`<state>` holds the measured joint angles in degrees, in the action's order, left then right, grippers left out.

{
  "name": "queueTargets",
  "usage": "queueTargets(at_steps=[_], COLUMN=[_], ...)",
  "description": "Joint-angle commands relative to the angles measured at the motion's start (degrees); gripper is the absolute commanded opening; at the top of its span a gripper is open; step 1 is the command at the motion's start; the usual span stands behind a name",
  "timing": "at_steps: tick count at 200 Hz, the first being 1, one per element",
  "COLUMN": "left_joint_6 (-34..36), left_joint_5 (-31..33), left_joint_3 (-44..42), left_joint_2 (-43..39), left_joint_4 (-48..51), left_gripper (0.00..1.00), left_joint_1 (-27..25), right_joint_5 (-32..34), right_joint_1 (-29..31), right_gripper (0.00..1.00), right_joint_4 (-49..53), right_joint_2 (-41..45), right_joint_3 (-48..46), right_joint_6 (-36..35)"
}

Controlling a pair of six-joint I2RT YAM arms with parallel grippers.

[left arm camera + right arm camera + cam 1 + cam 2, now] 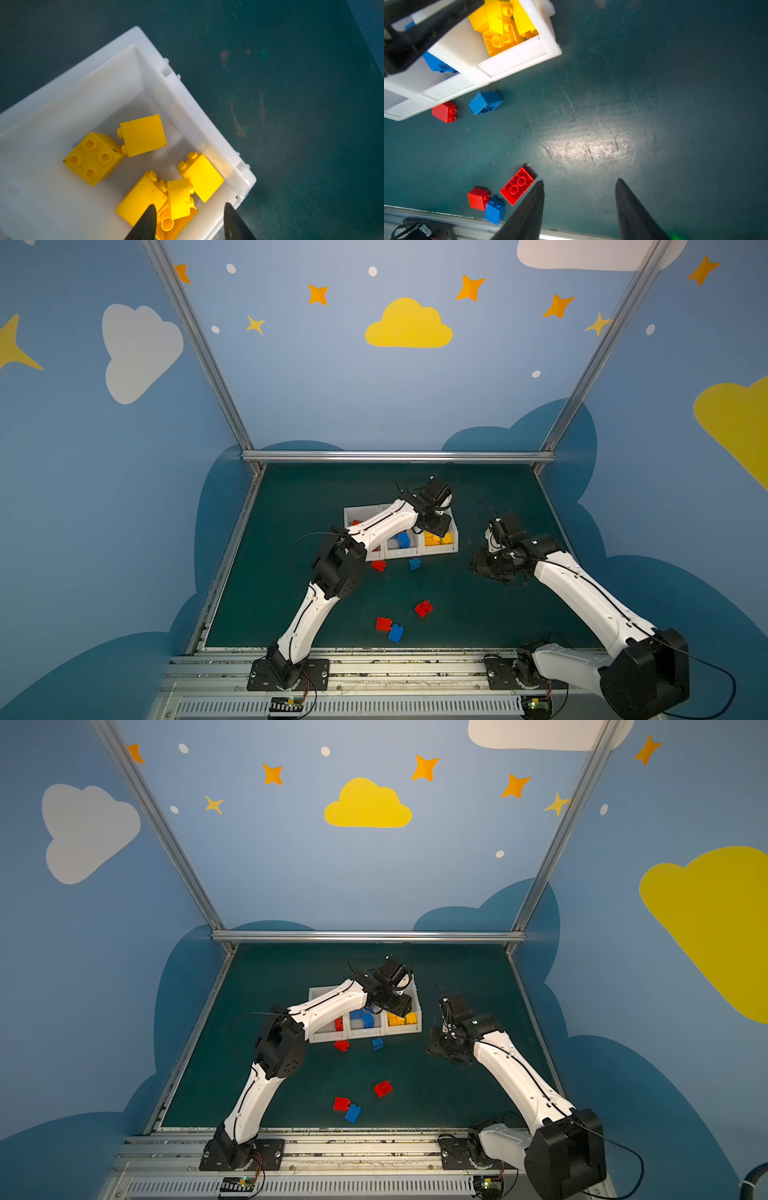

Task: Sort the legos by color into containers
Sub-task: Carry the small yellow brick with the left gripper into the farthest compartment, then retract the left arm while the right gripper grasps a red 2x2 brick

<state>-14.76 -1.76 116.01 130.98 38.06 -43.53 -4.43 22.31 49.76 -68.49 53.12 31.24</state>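
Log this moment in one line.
left fingers: apart, empty, above yellow bin | right fingers: apart, empty, over mat | loose on mat: three red bricks, two blue bricks

Three bins (441, 548), three loose red bricks (424, 608), two loose blue bricks (395, 633)

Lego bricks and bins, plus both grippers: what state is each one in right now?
Yellow bin, holds yellow bricks.
Middle bin, holds blue bricks.
Left bin, holds red bricks, partly hidden.
Left gripper, open, empty, over yellow bricks.
Right gripper, open, empty, over the mat.
Rear red brick and rear blue brick, loose beside the bins.
Wide red brick, loose, alone.
Front red brick and front blue brick, loose, touching.
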Motion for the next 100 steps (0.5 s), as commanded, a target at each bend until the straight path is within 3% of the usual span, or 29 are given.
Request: queueTargets(at_steps=[1,64,100], left_joint_6=[-0.6,-5.5,-9.6], left_joint_5=[-0.7,-1.3,3.7], left_joint_3=[-5.2,-32.3,-47.2], left_joint_2=[-7.8,-30.2,-44.3], left_joint_4=[-2.0,-12.3,-14.5], left_gripper=[0.57,0.68,0.73], left_joint_1=[1.1,6.6,9.6], right_joint_5=[-1.1,-4.1,-4.4], right_joint_1=[-0.2,1.4,7.1], right_gripper=[0.56,0.56,0.56], right_joint_4=[1.1,0.4,-0.2], right_joint_2=[-0.3,-2.0,-4.4], right_joint_3=[0.2,-0.1,0.6], right_joint_6=[-0.3,-0.7,-0.7])
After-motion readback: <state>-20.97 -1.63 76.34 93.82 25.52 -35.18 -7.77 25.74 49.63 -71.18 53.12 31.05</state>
